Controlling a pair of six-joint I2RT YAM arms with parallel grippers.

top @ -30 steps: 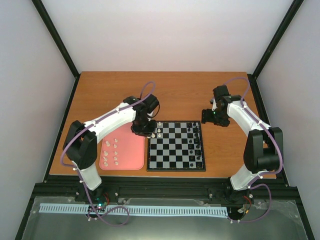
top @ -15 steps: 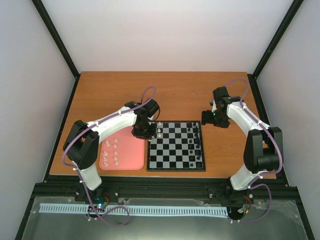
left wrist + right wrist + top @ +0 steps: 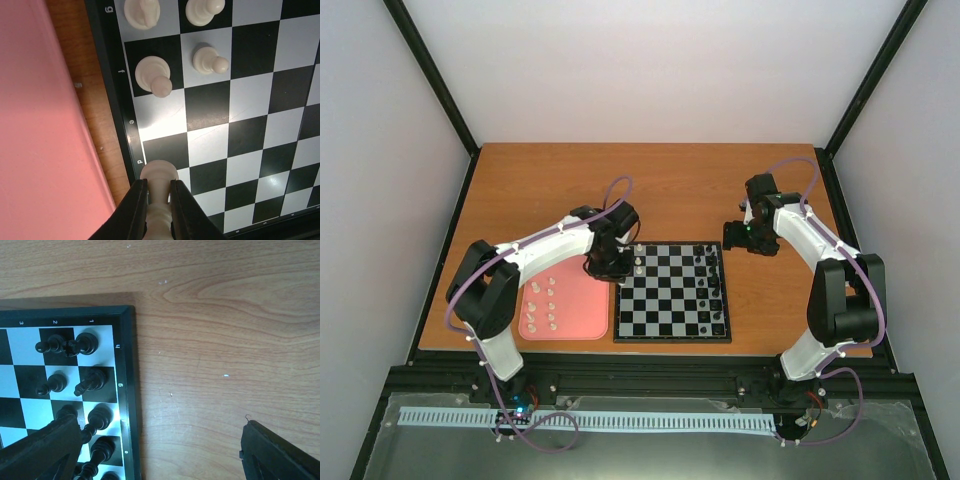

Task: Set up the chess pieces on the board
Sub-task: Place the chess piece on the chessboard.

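The board [image 3: 672, 339] lies at the middle of the table. My left gripper [image 3: 604, 266] hovers over its far left edge, shut on a cream chess piece [image 3: 159, 172] held by its stem, base toward the board. In the left wrist view the gripper [image 3: 159, 186] is above the edge square by the letter d. Several white chess pieces [image 3: 150, 75] stand on the two files beyond it. More white chess pieces [image 3: 545, 305] lie on the pink tray [image 3: 588, 308]. My right gripper [image 3: 738, 238] stands open over bare wood by the board's far right corner.
Black chess figures [image 3: 75, 345] fill the board's right-hand files, close to my right gripper's left finger [image 3: 40, 450]. The pink tray's edge [image 3: 40, 125] runs alongside the board's black border [image 3: 112, 75] with a strip of wood between. The table's raised black frame surrounds it.
My left gripper has shifted slightly nearer along the board's left edge, still holding the cream piece. The right arm has not moved.
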